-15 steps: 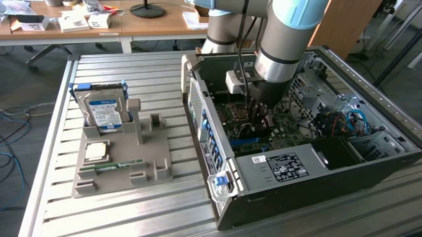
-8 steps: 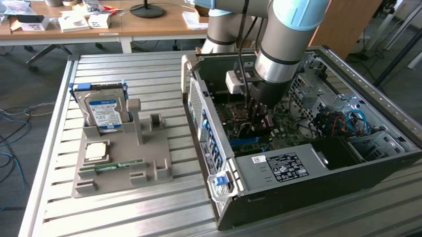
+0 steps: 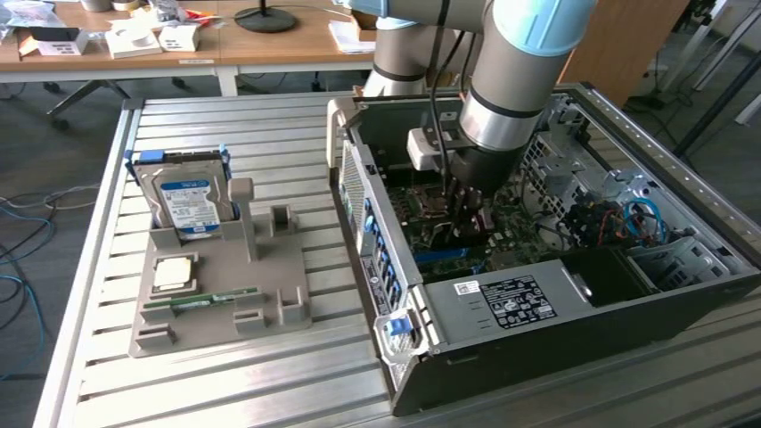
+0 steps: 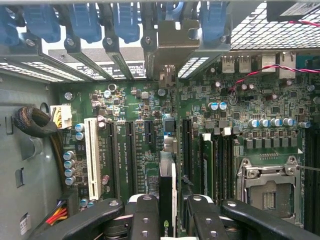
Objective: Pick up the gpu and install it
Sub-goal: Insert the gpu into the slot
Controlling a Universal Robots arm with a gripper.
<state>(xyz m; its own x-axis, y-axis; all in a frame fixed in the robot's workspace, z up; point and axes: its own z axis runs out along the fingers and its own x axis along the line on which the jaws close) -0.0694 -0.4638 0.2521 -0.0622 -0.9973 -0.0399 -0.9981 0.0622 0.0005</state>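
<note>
with the gripper (image 4: pixel 168 212) fingers (image 4: pixel 145 220) clamped on the gpu (image 4: pixel 167 182), seating it well called for keeping it upright and square over the motherboard (image 4: pixel 140 125).

From the wrist view I see the thin, flat, dark gpu card (image 4: pixel 167 187) edge-on, standing upright on its long edge, with its silver metal bracket (image 4: pixel 171 47) at the far end. It runs parallel to the black expansion slots (image 4: pixel 131 150) on the green motherboard (image 4: pixel 250 90). The black gripper (image 4: pixel 167 207) pinches it on both faces; I can't tell whether it's seated.
</note>
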